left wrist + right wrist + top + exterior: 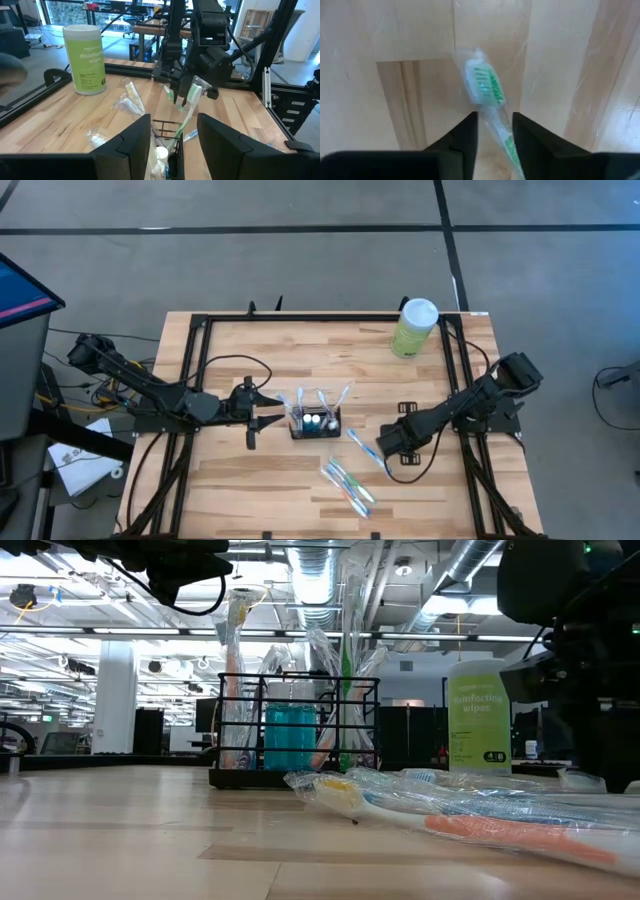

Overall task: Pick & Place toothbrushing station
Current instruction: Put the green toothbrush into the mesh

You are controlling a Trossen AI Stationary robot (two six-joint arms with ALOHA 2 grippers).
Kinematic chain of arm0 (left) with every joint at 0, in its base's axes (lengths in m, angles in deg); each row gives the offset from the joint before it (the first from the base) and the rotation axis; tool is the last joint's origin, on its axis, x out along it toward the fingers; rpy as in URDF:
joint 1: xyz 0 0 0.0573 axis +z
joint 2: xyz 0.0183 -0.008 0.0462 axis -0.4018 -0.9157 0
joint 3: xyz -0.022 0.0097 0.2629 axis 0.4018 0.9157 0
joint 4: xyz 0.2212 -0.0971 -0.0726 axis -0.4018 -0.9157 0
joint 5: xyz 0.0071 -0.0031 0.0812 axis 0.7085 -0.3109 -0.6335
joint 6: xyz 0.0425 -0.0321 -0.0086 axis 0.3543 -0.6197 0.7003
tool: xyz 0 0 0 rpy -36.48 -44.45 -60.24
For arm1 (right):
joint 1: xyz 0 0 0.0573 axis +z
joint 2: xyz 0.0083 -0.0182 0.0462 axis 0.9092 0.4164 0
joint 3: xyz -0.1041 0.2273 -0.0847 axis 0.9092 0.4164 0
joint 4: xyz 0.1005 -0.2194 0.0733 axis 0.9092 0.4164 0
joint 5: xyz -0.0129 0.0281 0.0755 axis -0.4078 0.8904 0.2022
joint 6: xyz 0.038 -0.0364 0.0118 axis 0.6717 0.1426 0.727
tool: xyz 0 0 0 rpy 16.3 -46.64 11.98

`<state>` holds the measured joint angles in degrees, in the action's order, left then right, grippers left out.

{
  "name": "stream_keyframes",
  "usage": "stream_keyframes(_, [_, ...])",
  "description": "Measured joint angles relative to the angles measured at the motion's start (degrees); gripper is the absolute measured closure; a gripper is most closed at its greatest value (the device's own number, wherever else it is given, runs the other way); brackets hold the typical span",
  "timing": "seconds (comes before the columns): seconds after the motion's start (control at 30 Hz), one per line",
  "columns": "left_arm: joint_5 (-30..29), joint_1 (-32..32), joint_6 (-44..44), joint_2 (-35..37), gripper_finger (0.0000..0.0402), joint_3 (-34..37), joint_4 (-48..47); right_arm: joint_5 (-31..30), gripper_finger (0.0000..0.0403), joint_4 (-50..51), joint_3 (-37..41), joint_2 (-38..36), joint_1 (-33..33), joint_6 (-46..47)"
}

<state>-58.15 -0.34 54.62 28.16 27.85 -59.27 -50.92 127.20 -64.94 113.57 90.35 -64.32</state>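
Observation:
The toothbrushing station point(315, 423) is a low black wire holder at the table's middle, resting on its base, with wrapped toothbrushes point(191, 97) standing in it. My left gripper point(262, 415) hovers open just left of it; the holder point(168, 131) shows between its fingers. My right gripper point(383, 448) points down over a wrapped toothbrush point(485, 85) with green bristles that lies flat on the table right of the station. Its fingers stand on either side of the brush's neck with a narrow gap. My right gripper comes from above, pointing down, with its fingers across the wrapped toothbrush's neck point(501, 131), just behind the head. The brush lies flat on the table. Whether the fingers point(470, 131) touch the wrapper, I cannot tell.
A pale-green wipes canister point(415, 328) stands at the far right. Several more wrapped toothbrushes point(350, 485) lie near the front edge, close in the low view point(450, 812). A black frame point(190, 380) runs along the table's sides.

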Motion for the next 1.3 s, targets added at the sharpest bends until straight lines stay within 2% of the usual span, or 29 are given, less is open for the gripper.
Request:
stream_keyframes(0.17, [0.0,0.0,0.0,0.0,0.0247,0.0,0.0,0.0,0.0374,-0.2,0.0,0.0,0.0,0.0])
stream_keyframes(0.23, [0.0,0.0,0.0,0.0,0.0247,0.0,0.0,0.0,0.0394,-0.3,0.0,0.0,0.0,0.0])
stream_keyframes(0.57, [0.0,0.0,0.0,0.0,0.0247,0.0,0.0,-0.2,0.0402,0.4,-0.6,-1.4,0.0,0.7])
stream_keyframes(0.9, [0.0,0.0,0.0,0.0,0.0247,0.0,0.0,-5.2,0.0403,-1.6,-5.4,-14.2,0.6,2.0])
stream_keyframes(1.1, [0.0,0.0,0.0,0.0,0.0247,0.0,0.0,-10.6,0.0403,-11.2,-5.8,-21.6,3.0,2.1])
stream_keyframes(1.3, [0.0,0.0,0.0,0.0,0.0247,0.0,0.1,-16.0,0.0403,-21.6,-5.8,-24.9,4.8,1.0])
